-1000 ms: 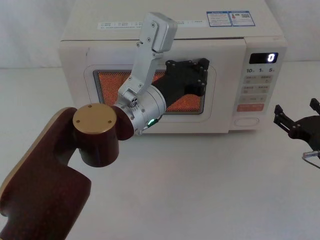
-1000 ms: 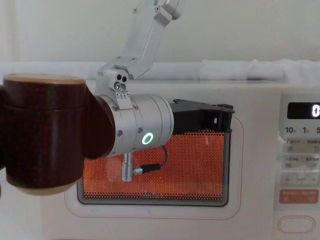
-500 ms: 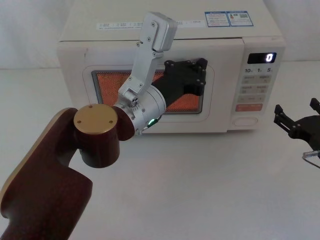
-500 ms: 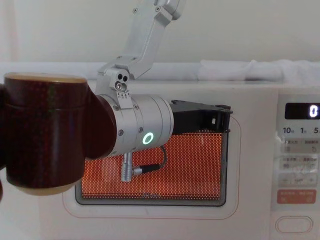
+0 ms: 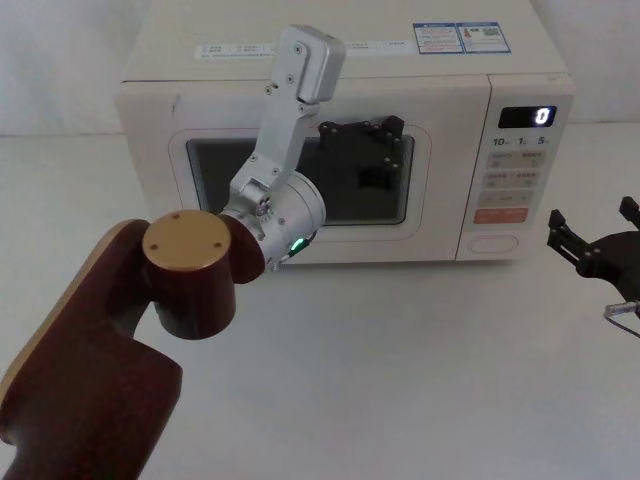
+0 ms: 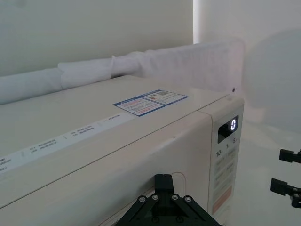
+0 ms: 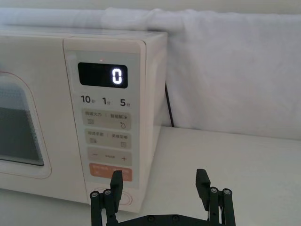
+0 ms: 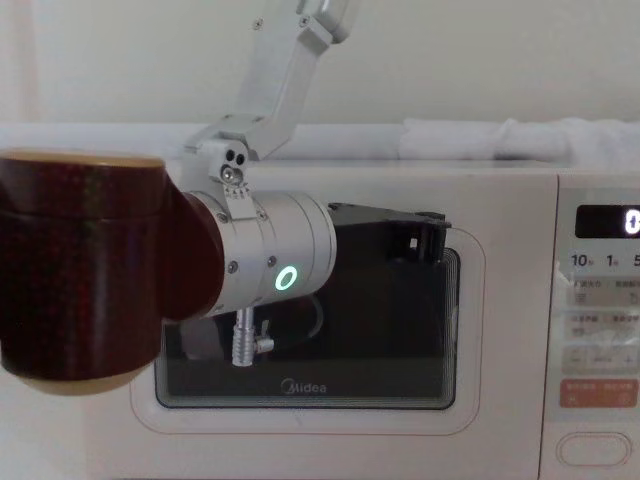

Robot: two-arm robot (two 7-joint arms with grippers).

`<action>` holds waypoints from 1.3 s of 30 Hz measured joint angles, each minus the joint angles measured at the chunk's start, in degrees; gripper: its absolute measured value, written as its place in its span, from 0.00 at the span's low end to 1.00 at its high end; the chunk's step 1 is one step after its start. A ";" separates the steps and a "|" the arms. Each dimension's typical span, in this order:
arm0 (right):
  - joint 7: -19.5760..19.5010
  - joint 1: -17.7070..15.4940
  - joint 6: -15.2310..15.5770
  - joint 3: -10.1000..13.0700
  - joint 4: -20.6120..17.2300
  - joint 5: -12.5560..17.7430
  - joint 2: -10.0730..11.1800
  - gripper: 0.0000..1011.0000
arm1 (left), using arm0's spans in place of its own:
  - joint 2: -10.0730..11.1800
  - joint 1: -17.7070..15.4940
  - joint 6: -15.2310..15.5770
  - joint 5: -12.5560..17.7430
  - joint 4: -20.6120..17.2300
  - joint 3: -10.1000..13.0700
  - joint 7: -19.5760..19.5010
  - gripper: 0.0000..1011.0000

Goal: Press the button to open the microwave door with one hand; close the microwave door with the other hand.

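The cream microwave door (image 5: pixel 150 190) with its dark window and Midea logo (image 8: pixel 300 385) sits flush with the control panel (image 5: pixel 520 170). My left gripper (image 5: pixel 375 150) rests against the upper right of the window, fingers together with nothing between them; it also shows in the chest view (image 8: pixel 425 235) and the left wrist view (image 6: pixel 163 178). The pill-shaped button (image 5: pixel 491 243) lies at the panel's bottom, below the orange-red key (image 7: pixel 110 170). My right gripper (image 5: pixel 590 235) hovers open to the right of the panel, apart from it (image 7: pixel 160 181).
The display (image 7: pixel 115 75) reads 0. A white cloth (image 7: pixel 225 70) runs behind the microwave, with a dark cable (image 7: pixel 168 106) at its right rear corner. My left forearm (image 5: pixel 110 350) crosses the white table (image 5: pixel 420 370) in front of the door.
The orange glow behind the window has gone out and the window is now dark. The left gripper has shifted slightly left and back. The right gripper has not moved.
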 joint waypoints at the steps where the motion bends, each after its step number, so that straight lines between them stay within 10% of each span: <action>1: 0.00 0.00 0.00 0.00 0.00 0.00 0.00 0.99 | 0.00 0.00 0.00 0.00 0.00 0.00 0.00 0.00; 19: 0.00 0.00 0.00 0.00 0.00 0.00 0.00 0.99 | 5.18 6.23 -2.33 -8.77 -9.40 0.27 -7.85 0.00; 30: 0.01 0.00 0.00 0.00 0.00 -0.01 0.00 0.99 | 8.74 13.94 -7.52 -5.89 -13.55 -2.66 -0.15 0.00; 39: 0.01 0.00 0.00 0.00 0.00 -0.01 0.00 0.99 | 9.63 20.98 -9.05 -4.03 -17.62 -9.68 6.12 0.00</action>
